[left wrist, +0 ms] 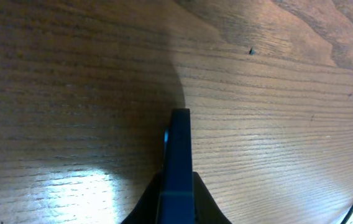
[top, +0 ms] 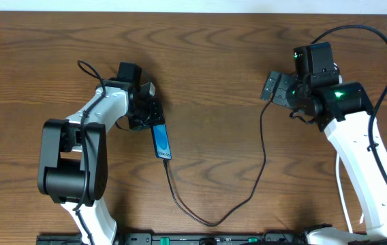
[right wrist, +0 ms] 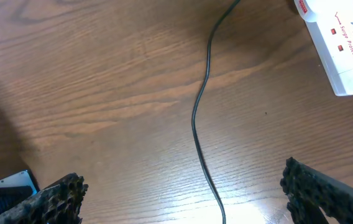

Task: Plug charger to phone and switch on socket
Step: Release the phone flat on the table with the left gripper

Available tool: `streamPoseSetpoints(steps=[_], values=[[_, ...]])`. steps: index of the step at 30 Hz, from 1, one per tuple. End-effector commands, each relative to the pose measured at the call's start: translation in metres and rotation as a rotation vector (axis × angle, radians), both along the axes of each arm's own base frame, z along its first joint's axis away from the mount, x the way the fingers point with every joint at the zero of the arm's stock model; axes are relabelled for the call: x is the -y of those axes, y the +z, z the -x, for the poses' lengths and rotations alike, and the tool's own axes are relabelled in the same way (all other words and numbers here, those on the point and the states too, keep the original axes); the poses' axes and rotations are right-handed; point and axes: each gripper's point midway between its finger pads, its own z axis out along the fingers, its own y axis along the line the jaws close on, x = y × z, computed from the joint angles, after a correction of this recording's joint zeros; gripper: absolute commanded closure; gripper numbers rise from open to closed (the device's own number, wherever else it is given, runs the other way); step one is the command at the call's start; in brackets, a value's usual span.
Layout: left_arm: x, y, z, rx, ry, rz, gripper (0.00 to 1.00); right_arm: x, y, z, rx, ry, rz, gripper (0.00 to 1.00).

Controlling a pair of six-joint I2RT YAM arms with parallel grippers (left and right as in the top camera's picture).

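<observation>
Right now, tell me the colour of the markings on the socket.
Red, on the white socket; clearest in the right wrist view.

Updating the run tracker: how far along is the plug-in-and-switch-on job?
Partly done, apparently: in the overhead view the charger cable ends at the phone's lower edge, so it looks plugged in. In hand: the left gripper is shut on the phone, and the right gripper hangs open over the cable, near the socket. Left: pressing the socket's switch, which nothing touches yet.
</observation>
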Motion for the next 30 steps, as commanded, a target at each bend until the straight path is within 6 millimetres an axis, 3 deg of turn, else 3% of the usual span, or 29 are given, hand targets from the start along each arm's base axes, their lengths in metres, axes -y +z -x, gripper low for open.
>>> streamPoseSetpoints(steps=[1,5,8,27,30], values=[[-0.0047,-0.0037,0.0,0.011,-0.016,-0.041,0.92,0.0023,0.0084,0.0008,0.022,-0.01,-0.009,0.01],[-0.0047,-0.0037,0.0,0.011,-0.016,-0.041,0.92,0.0023,0.0084,0.0008,0.022,-0.01,-0.009,0.01],[-0.0047,-0.0037,0.0,0.011,-0.016,-0.041,0.85,0.0022,0.0083,0.0009,0.022,-0.009,-0.01,0.01],[-0.005,-0.004,0.0017,0.003,-0.016,-0.042,0.83,0.0022,0.0085,0.0006,0.023,-0.009,-0.01,0.01],[-0.0051,-0.0041,0.0025,0.0,-0.016,-0.042,0.72,0.0022,0.0084,0.0007,0.022,-0.009,-0.01,0.01]])
